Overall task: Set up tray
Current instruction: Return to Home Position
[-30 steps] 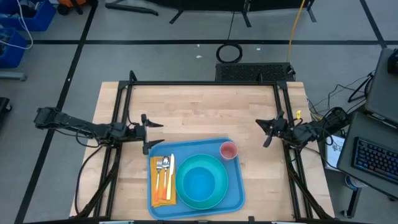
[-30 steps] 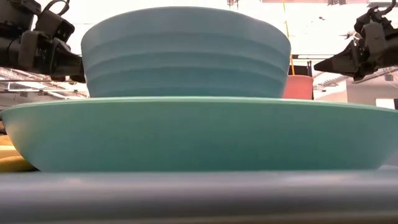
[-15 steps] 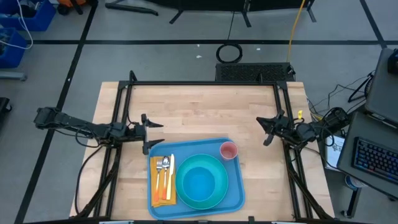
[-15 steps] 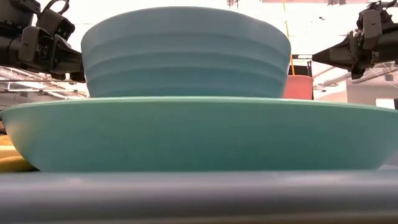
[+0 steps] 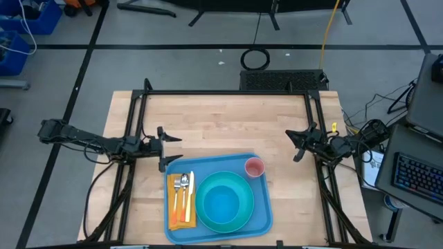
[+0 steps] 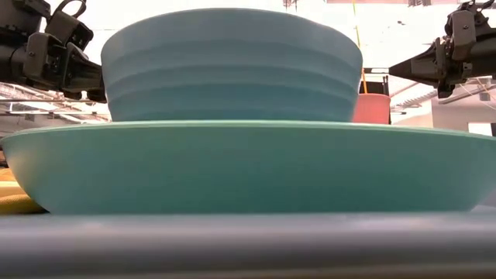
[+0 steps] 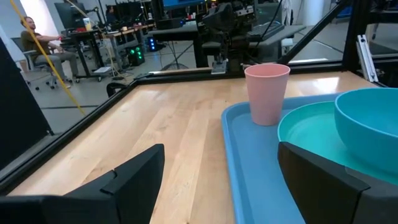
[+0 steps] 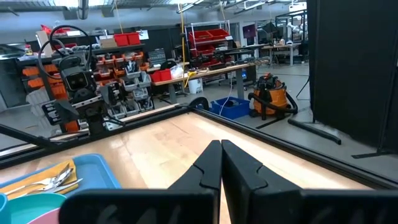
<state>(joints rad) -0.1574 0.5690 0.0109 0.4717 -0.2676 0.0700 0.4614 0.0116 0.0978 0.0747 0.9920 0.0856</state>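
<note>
The tray (image 5: 264, 207) lay just before the left gripper's (image 5: 180, 149) wide-open, empty jaws, apart from the right gripper's (image 8: 221, 145) closed, empty pair; only the high view showed it whole.

Built slim and dark in jointed links trailing black cables (image 5: 92, 190), left gripper (image 7: 221, 147) and right gripper (image 8: 221, 147) alike matte black with wedge-shaped fingers (image 8: 244, 169).

I see a blue bowl (image 5: 223, 205) in a turquoise plate (image 5: 243, 183), a pink cup (image 5: 255, 167) beside. Cutlery (image 5: 185, 188) lies on a yellow napkin (image 5: 173, 218).
</note>
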